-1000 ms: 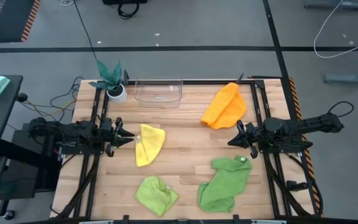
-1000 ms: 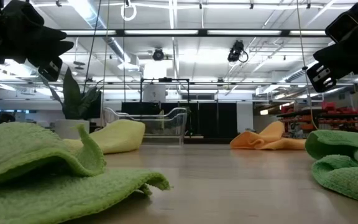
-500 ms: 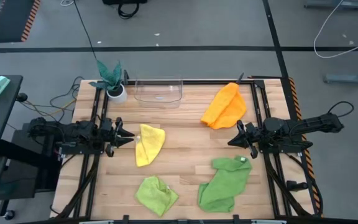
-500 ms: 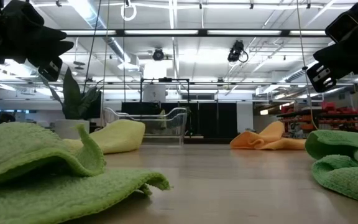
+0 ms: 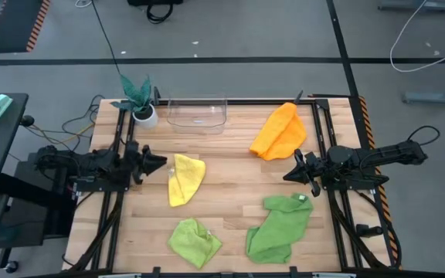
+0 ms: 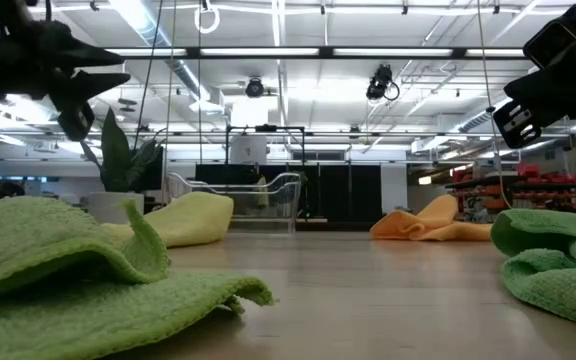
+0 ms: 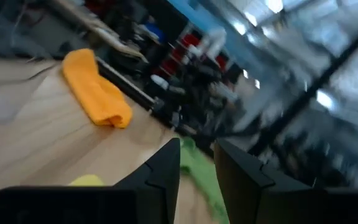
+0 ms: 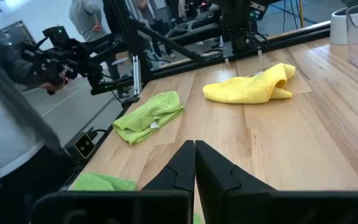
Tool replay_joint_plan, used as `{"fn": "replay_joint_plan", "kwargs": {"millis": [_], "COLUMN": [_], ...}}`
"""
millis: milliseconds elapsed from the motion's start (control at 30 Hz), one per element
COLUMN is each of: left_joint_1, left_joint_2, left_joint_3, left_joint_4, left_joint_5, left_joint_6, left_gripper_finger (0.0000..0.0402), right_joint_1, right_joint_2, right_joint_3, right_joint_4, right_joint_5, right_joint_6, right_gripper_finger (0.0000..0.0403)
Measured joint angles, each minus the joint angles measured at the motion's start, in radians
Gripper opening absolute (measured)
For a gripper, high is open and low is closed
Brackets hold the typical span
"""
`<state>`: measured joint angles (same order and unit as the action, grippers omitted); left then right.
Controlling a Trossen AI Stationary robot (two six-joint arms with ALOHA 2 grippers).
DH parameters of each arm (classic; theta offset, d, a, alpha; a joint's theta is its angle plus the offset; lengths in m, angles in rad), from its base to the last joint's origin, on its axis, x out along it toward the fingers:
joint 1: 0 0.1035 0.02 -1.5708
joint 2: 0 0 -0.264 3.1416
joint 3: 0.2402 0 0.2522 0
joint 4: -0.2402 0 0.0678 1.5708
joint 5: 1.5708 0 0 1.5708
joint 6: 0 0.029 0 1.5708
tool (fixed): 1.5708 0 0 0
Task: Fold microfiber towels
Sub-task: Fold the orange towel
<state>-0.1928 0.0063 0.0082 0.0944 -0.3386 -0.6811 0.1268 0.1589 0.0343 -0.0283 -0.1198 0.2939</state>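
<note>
Currently the left gripper (image 5: 157, 161) sits left of centre in the high view, fingers a narrow gap apart in its wrist view, holding nothing; its tip is just beside the yellow towel (image 5: 185, 177). Right gripper (image 5: 290, 173), right of centre, has its fingers pressed together, empty, between the orange towel (image 5: 279, 131) above and the mid-green towel (image 5: 280, 225) below. Lime green towel (image 5: 194, 240) lies crumpled at bottom centre. All four look unfolded, so the fold is not begun.

Judgement: yellow is likely first. Widen the left fingers, descend on a free corner, pinch one layer only, lift low, and lay it over the opposite edge. Avoid the potted plant (image 5: 138, 97) and clear bin (image 5: 197, 112), upper left.
</note>
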Motion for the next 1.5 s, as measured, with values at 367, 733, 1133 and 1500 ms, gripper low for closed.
{"fn": "replay_joint_plan", "kwargs": {"millis": [367, 733, 1133, 1500], "left_joint_1": [0.000, 0.000, 0.000, 0.000], "left_joint_2": [0.008, 0.265, 0.644, 0.966], "left_joint_3": [0.000, 0.000, 0.083, 0.375], "left_joint_4": [0.102, 0.370, 0.737, 0.723], "left_joint_5": [-0.169, -0.208, -0.208, -0.206], "left_joint_6": [-0.371, -0.370, -0.262, 0.091], "left_gripper_finger": [0.0107, 0.0107, 0.0107, 0.0107], "right_joint_1": [0.000, 0.000, 0.000, 0.000], "right_joint_2": [0.000, 0.000, 0.000, 0.000], "right_joint_3": [0.000, 0.000, 0.000, 0.000], "right_joint_4": [0.000, 0.030, 0.364, 0.645], "right_joint_5": [0.000, 0.000, 0.045, 0.331], "right_joint_6": [0.000, 0.128, 0.329, 0.540], "right_gripper_finger": [0.0018, 0.0018, 0.0018, 0.0018]}}
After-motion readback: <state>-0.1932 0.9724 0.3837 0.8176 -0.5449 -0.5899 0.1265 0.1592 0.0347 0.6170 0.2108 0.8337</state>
